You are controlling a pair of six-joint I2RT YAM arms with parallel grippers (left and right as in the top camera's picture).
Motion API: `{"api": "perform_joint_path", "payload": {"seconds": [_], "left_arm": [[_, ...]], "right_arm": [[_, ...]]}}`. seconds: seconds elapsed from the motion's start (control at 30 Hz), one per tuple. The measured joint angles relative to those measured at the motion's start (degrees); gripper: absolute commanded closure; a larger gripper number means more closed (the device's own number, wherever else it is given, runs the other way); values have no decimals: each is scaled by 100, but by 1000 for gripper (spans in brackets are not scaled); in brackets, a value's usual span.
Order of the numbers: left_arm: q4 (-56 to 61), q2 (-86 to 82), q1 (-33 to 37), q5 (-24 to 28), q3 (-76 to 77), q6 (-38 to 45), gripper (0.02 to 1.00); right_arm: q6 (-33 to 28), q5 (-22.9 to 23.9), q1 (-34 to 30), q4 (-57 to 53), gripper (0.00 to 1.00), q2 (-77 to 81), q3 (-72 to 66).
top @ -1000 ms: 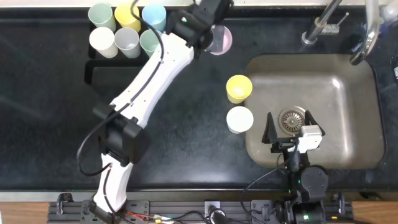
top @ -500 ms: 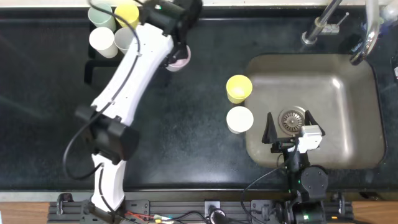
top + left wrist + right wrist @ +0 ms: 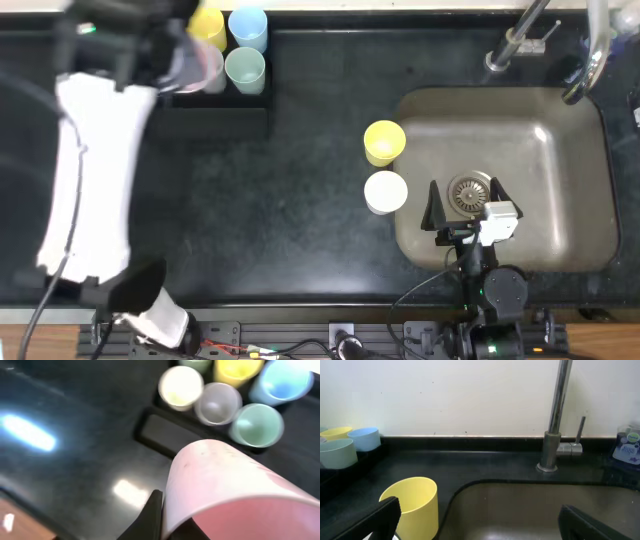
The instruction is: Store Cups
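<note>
You have two yellow cups [image 3: 384,140], two white cups [image 3: 385,191], two green cups [image 3: 256,425], one blue cup [image 3: 247,25], one grey cup [image 3: 217,403] and one pink cup [image 3: 215,475], nine in all, plus one tray [image 3: 162,435] and one sink [image 3: 540,130].

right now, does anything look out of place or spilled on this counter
Nothing spilled or damaged. The yellow cup and white cup stand upright on the counter beside the sink, apart from the tray holding the other cups.
</note>
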Motion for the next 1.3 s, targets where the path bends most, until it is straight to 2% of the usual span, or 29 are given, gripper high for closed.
{"api": "perform_joint_path", "payload": {"seconds": [0.37, 0.7, 0.83, 1.1, 1.3], "left_arm": [[-4, -61, 1141, 164, 0, 1062, 976], [317, -74, 2061, 951, -264, 2083, 978], [713, -195, 2144, 1178, -1102, 2275, 978], [2887, -1375, 2140, 1731, -3880, 2476, 982], [3335, -2063, 2199, 1921, -4513, 2577, 982]], "right_arm": [[2, 2, -2, 2, 3, 0, 0], [0, 2, -2, 0, 3, 0, 0], [0, 0, 0, 0, 5, 0, 0], [0, 2, 0, -2, 3, 0, 0], [0, 2, 0, 0, 3, 0, 0]]}}
